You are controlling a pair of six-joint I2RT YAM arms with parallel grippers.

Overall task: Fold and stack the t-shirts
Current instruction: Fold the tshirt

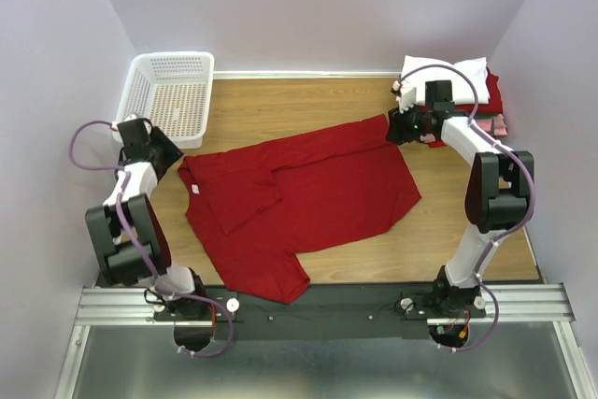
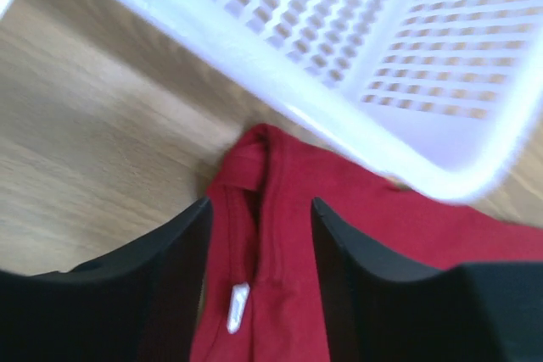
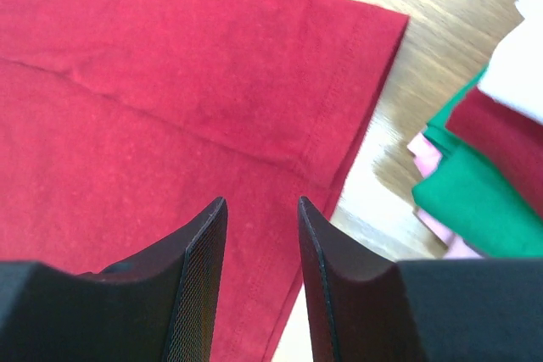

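Large dark red t-shirt (image 1: pixel 299 198) lies spread w/ 1 side partly folded over, across the middle of the tabletop (image 1: pixel 280 100), collar end toward the left edge, hem end toward the far right corner. Stack of folded t-shirts (image 1: pixel 467 91) sits in the far right corner: white on top, dark red, green, pink under it; right arm covers much of it in the top view, so the count is unclear.

Left gripper (image 2: pixel 259 235): fingers apart, straddling the shirt's shoulder/collar seam w/o pinching; small white tag (image 2: pixel 238 306) between them. Contact w/ cloth can't be judged. White mesh basket (image 2: pixel 356 65) just beyond, blurred, cut off by the frame; it sits at the far left corner.

Right gripper (image 3: pixel 261 226): fingers part open over the shirt's hem corner, nothing held. Finger bases fill the bottom of both wrist views, hiding what's below.
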